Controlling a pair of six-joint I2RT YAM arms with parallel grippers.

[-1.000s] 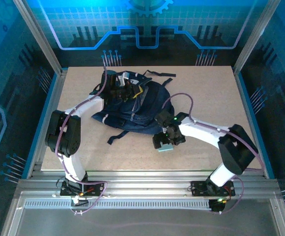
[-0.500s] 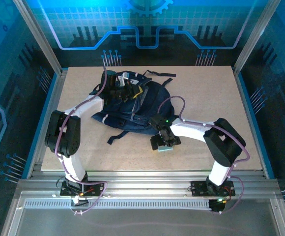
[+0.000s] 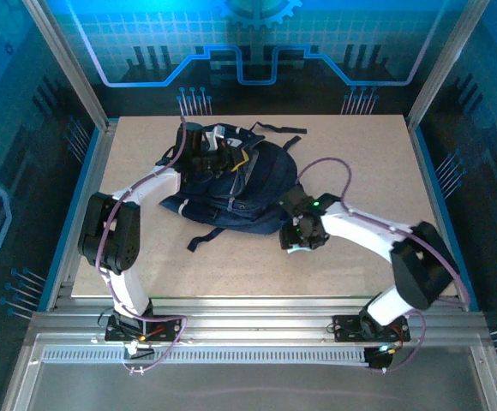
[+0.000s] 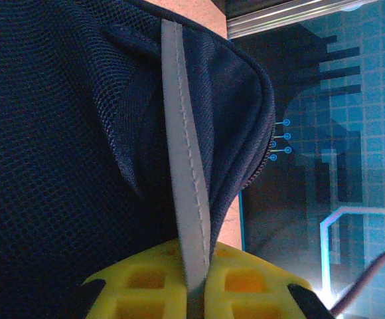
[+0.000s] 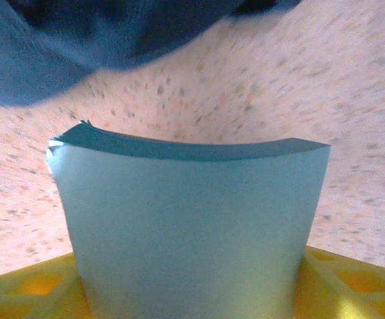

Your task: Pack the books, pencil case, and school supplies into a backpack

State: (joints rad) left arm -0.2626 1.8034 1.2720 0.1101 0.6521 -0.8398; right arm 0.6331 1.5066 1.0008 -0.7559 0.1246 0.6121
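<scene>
The navy backpack [image 3: 231, 193] lies at the table's middle back. My left gripper [image 3: 218, 158] is at its top, shut on its grey trim strip [image 4: 182, 166], which runs up out of the yellow fingers [image 4: 259, 279]; dark mesh fabric [image 4: 60, 133] lies beside it. My right gripper [image 3: 298, 242] is just right of the backpack's near edge, shut on the light-blue pad [image 5: 192, 226]. The pad bows between its yellow fingers [image 5: 342, 279] above the speckled table, with backpack cloth [image 5: 79, 40] behind. The books and the pencil case are hidden.
The speckled tabletop [image 3: 368, 154] is bare to the right of the backpack and along the front. A dark strap [image 3: 204, 240] trails from the backpack toward the near edge. Metal frame posts and blue walls ring the table.
My right gripper has closed in on the light-blue pad and shifted a little right and back, toward the backpack's edge. The left gripper and backpack have not moved.
</scene>
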